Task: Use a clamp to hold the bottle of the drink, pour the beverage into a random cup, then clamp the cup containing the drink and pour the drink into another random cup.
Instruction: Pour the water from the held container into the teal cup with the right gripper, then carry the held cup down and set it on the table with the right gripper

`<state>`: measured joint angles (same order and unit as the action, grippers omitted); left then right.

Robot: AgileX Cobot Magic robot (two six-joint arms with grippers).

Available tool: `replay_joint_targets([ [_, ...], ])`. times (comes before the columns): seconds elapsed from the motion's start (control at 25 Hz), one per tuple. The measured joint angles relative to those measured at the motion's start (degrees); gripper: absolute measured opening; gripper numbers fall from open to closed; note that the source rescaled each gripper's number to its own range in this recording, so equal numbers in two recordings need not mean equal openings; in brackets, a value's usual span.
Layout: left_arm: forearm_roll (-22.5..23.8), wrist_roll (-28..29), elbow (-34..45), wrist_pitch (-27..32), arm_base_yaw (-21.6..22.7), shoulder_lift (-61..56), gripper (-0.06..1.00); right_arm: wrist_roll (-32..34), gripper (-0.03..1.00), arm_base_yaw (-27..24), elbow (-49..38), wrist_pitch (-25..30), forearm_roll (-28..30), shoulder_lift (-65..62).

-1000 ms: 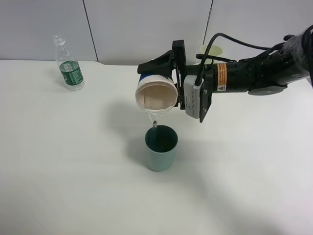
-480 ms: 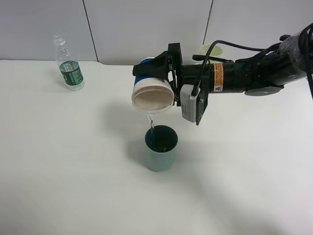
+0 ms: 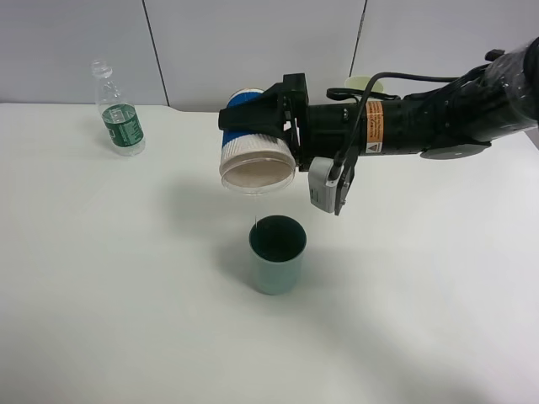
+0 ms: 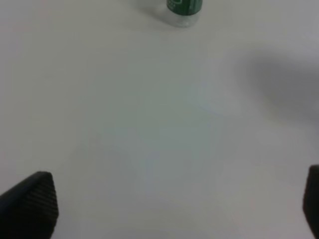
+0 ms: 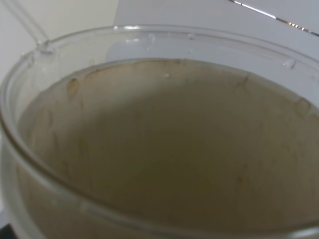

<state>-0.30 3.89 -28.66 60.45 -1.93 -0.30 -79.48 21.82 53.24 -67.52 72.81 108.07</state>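
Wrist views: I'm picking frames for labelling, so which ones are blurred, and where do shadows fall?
Left wrist view: soft throughout, bottle cropped, a grey shadow across the table. Right wrist view: cup fills the frame, slightly soft. Exterior high view: sharp, faint shadows beside the teal cup.

bottle [image 3: 118, 114]: clear glossy plastic, green label
my held cup [image 3: 257, 147]: ribbed blue sleeve, clear glossy rim, matt peach inside
teal cup [image 3: 277, 253]: matt, smooth
table [image 3: 126, 278]: white, matt
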Motion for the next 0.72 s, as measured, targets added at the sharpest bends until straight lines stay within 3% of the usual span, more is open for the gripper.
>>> replay_joint_targets([
  [0.2, 0.3, 0.0, 0.0, 0.0, 0.0, 0.0, 1.0, -0.1, 0.0, 0.0, 0.0, 1.0, 2.1, -0.6],
  [0.36, 0.0, 0.0, 0.0, 0.0, 0.0, 0.0, 1.0, 7.6, 0.0, 0.0, 0.0, 1.8, 0.5, -0.6],
  [0.48, 0.3, 0.0, 0.0, 0.0, 0.0, 0.0, 1.0, 21.0, 0.0, 0.0, 0.0, 1.8, -6.3, -0.6],
  [0.72, 0.3, 0.0, 0.0, 0.0, 0.0, 0.0, 1.0, 61.8, 0.0, -0.3, 0.0, 3.0, -21.8, -0.6],
])
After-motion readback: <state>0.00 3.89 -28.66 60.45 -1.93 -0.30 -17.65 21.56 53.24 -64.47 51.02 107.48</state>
